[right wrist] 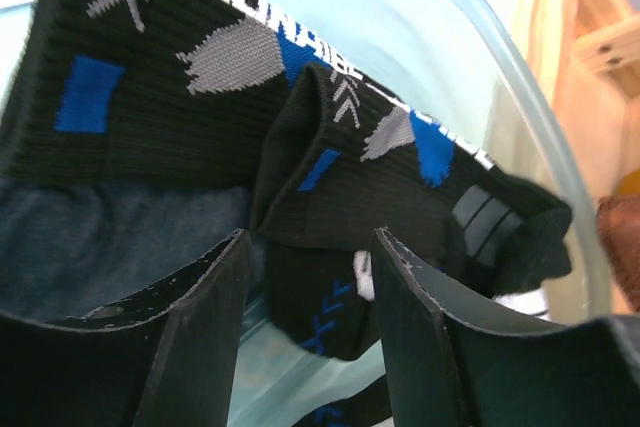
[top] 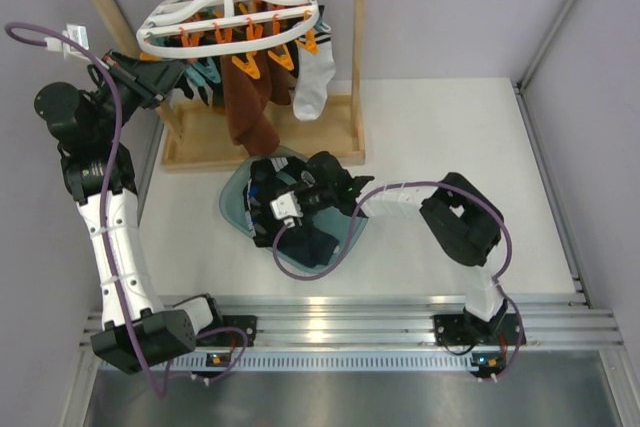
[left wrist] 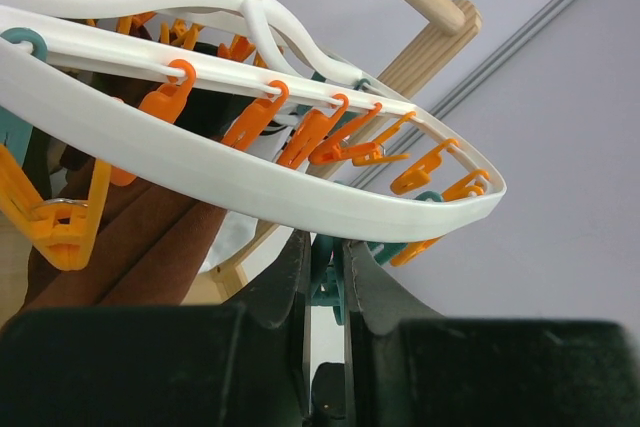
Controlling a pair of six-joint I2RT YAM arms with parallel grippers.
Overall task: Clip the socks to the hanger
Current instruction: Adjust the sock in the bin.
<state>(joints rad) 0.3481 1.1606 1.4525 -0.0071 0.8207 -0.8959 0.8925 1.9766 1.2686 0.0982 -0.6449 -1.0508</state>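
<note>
The white oval hanger (top: 230, 2) hangs from the wooden rack's top bar, with orange and teal clips dangling under it. My left gripper (top: 178, 79) reaches up to its left end. In the left wrist view it (left wrist: 325, 259) is shut on a teal clip (left wrist: 330, 282) just below the hanger's rim (left wrist: 250, 182). Dark socks (top: 305, 245) lie piled in a pale teal bowl (top: 232, 209). My right gripper (top: 281, 208) is down in that bowl. Its fingers (right wrist: 310, 247) are open over a folded black sock with blue marks (right wrist: 340, 187).
Two large brown socks (top: 250, 97) and a white sock (top: 312, 77) hang clipped on the hanger. The wooden rack's base (top: 205, 152) stands just behind the bowl. Its right post (right wrist: 560, 67) is close beside the bowl's rim (right wrist: 450, 37).
</note>
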